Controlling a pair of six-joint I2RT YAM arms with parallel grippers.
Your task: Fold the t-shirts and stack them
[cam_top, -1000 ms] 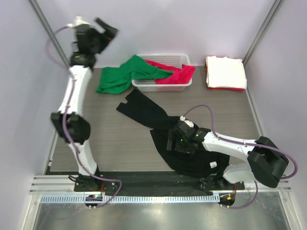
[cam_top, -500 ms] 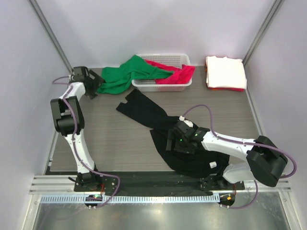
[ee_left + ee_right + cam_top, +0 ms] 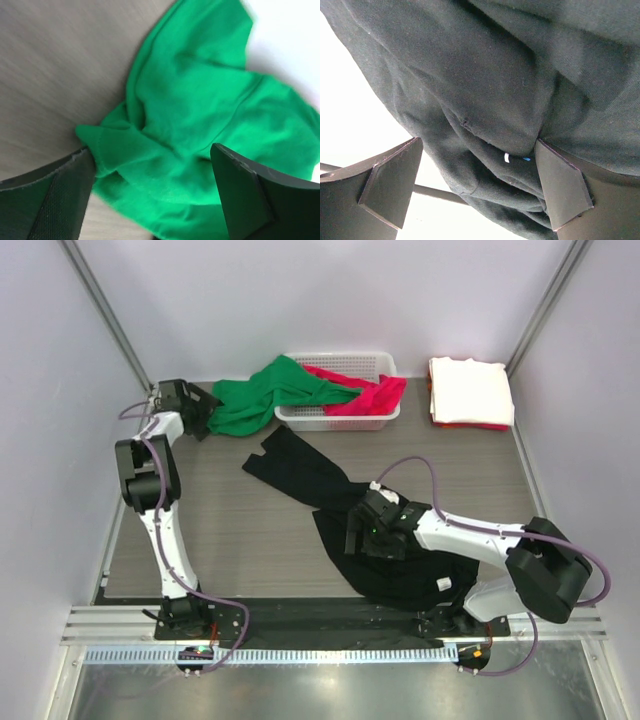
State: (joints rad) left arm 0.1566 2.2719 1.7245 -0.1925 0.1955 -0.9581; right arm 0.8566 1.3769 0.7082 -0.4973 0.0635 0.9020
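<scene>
1. Grey wood-grain surface (image 3: pixel 230 530) carries a white plastic lattice basket (image 3: pixel 338 421) near its far edge.
2. A soft green cloth t-shirt (image 3: pixel 250 400) lies crumpled. Part of it is draped over the basket's left end and the rest spills onto the surface just left of the basket.
3. A soft red cloth t-shirt (image 3: pixel 368 396) hangs out of the basket's right end, over its front rim.
4. A soft black cloth t-shirt (image 3: pixel 300 468) lies rumpled and unfolded in front of the basket, apart from it, stretching toward the near edge.
5. A folded white cloth t-shirt stack (image 3: pixel 470 388) sits to the right of the basket, with a red edge showing beneath it.
6. The left pincer (image 3: pixel 203 412) is left of the basket, at the green t-shirt's outer edge. In the left wrist view the pincer (image 3: pixel 150 157) is released wide, a green fold (image 3: pixel 200 125) lies between the fingers, and nothing is clamped.
7. The right pincer (image 3: pixel 358 537) is in front of the basket, low over the black t-shirt. In the right wrist view the pincer (image 3: pixel 477 165) is spread wide, with bunched black cloth (image 3: pixel 495 90) between the fingers, not squeezed.
</scene>
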